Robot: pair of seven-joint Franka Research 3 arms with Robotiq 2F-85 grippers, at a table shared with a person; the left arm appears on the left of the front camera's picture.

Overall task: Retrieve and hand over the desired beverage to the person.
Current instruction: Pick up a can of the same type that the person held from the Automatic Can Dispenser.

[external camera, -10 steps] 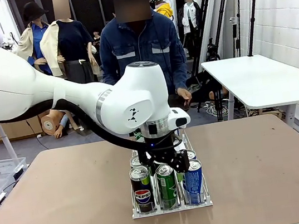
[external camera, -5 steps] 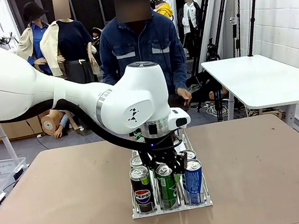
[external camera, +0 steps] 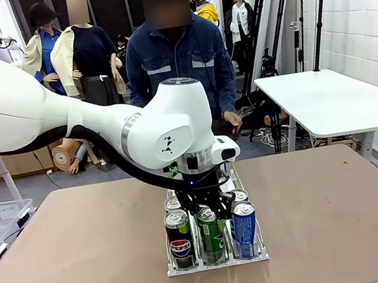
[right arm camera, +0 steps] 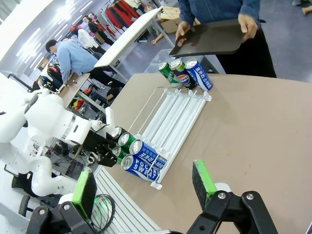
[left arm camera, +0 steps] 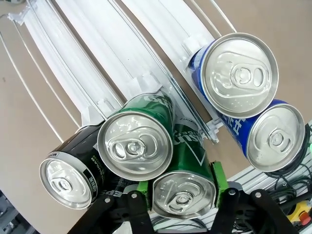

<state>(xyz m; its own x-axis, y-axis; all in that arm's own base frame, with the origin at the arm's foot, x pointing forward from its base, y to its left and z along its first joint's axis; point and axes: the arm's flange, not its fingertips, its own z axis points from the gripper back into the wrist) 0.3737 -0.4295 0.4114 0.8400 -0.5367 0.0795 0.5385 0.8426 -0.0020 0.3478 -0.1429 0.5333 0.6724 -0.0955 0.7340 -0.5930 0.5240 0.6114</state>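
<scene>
A white wire rack in the middle of the table holds upright cans. In its near row stand a Pepsi can, a green can and a blue Pocari Sweat can. My left gripper reaches down from above and is shut on the green can, with a green pad pressed on each side of its top. The person in a denim jacket stands at the far side holding a dark tray. My right gripper hangs open above the table.
A second green can, a black Pepsi can and two blue cans crowd the gripped one. Three more cans stand at the rack's far end. A white side table stands at the right.
The left gripper's fingers have drawn together around the top of the middle green can. The arm itself has barely moved.
</scene>
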